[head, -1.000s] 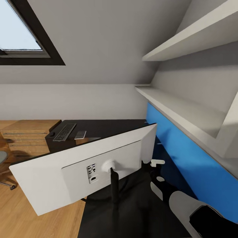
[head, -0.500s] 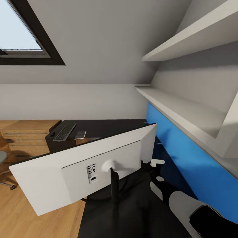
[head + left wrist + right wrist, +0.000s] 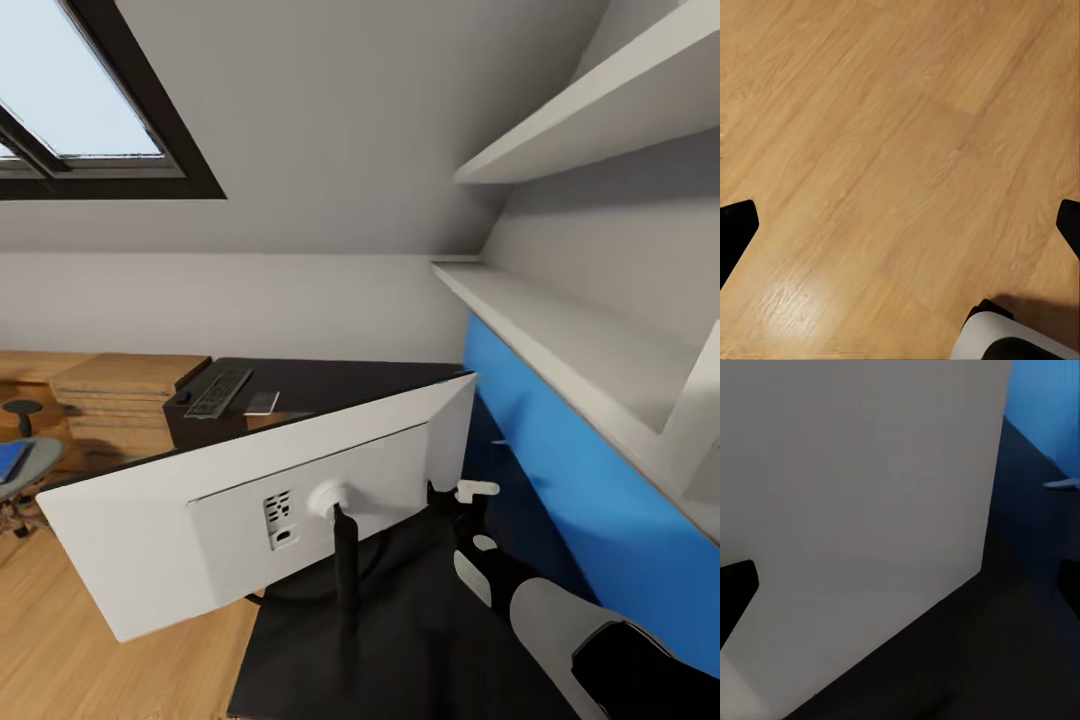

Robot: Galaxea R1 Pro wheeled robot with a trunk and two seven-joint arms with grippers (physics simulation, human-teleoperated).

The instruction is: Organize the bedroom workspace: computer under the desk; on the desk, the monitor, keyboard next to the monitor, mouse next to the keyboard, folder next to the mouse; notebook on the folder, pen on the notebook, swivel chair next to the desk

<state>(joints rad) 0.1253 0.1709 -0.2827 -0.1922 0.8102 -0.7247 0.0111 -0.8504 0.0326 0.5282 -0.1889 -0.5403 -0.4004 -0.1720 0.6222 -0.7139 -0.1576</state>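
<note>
Camera pans left, revealing the chair (image 3: 25, 465) with the folder (image 3: 12, 460). Monitor (image 3: 250, 500) stands on the worktop (image 3: 400, 640), right tool (image 3: 462, 498) beside it; both tools gape open.

I could read no text, label, brand or number anywhere; the pale back of the monitor (image 3: 260, 500) carried only unmarked ports and vent slots.
</note>
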